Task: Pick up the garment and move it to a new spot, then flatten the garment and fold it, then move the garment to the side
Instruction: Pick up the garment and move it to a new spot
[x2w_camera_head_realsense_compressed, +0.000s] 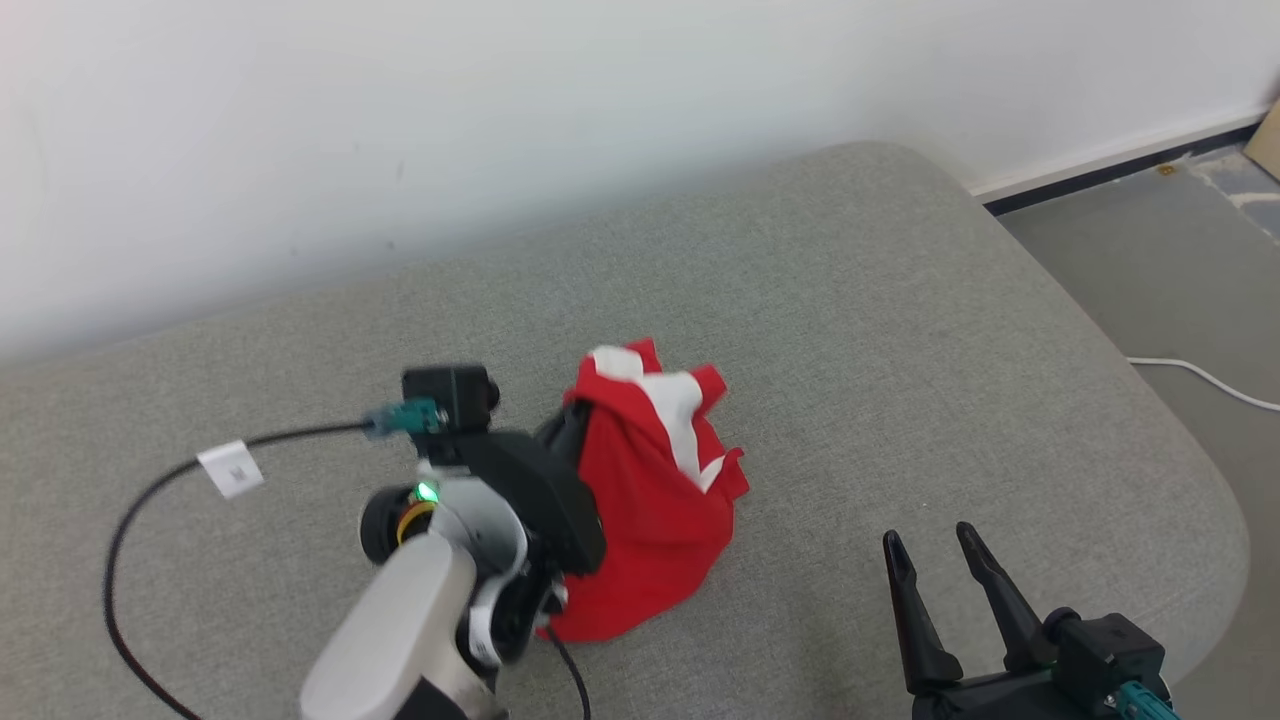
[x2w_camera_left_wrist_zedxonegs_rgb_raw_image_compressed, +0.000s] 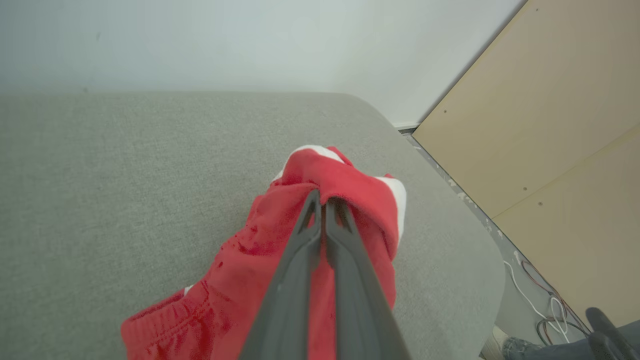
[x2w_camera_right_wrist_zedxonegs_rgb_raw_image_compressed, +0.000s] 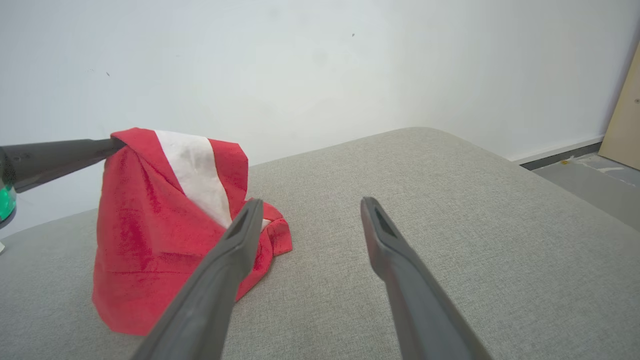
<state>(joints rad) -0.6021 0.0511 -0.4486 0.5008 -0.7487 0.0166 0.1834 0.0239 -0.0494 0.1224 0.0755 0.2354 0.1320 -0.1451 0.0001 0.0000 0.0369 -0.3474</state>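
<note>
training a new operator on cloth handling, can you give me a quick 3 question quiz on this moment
1. True or false: the left hand is shut on a pinch of the red garment, lifting it into a peak while its lower edge rests on the grey cushion.
2. The right hand is: A) open, clear of the garment; B) shut on the garment; C) shut and empty.
3. What colour is the garment's stripe?

Key: 1 true; 2 A; 3 white.
</note>
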